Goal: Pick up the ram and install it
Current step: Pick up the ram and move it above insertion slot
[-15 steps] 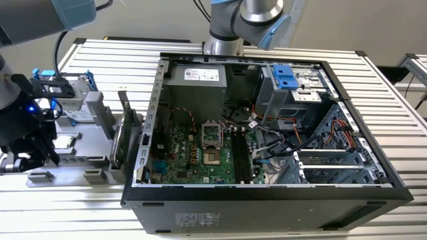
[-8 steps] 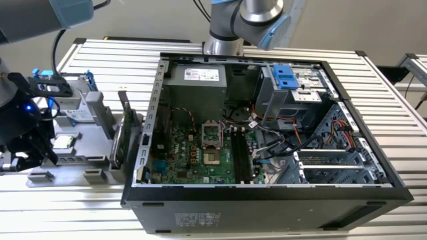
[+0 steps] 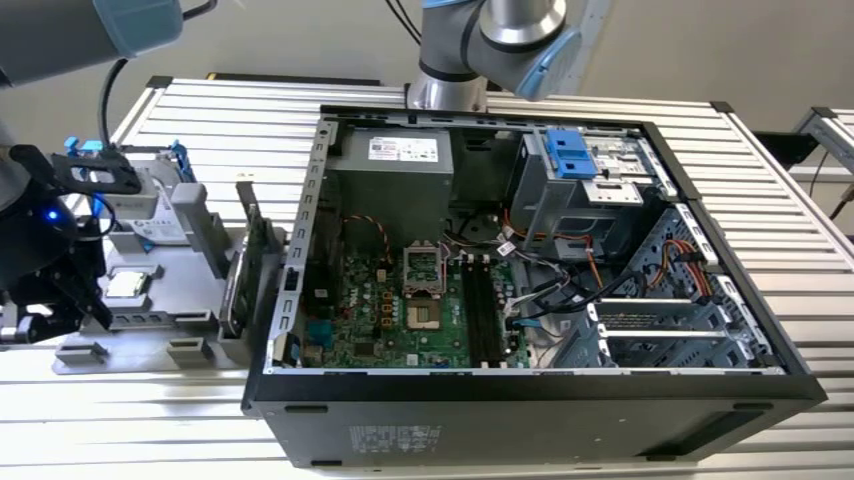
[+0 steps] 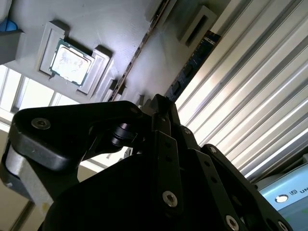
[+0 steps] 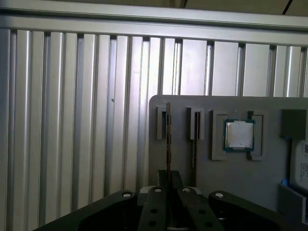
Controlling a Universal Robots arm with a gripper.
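Gripper point(image 3: 60, 300) hangs at the exterior view's far left edge over the grey tray point(image 3: 187, 325); the open computer case point(image 3: 534, 400) stands to the right. In the first wrist view its jaws are narrow, pinching the ram point(image 5: 168, 139). The ram stands edge-on, long axis running straight away from the gripper across the tray, near a processor point(image 5: 239, 134). The second wrist view shows its blue face; black linkage hides the gripped end.

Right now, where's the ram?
In the second wrist view the ram stands on edge in a slot of the gray parts tray, at the tray's edge by the ribbed table, just beyond the gripper.
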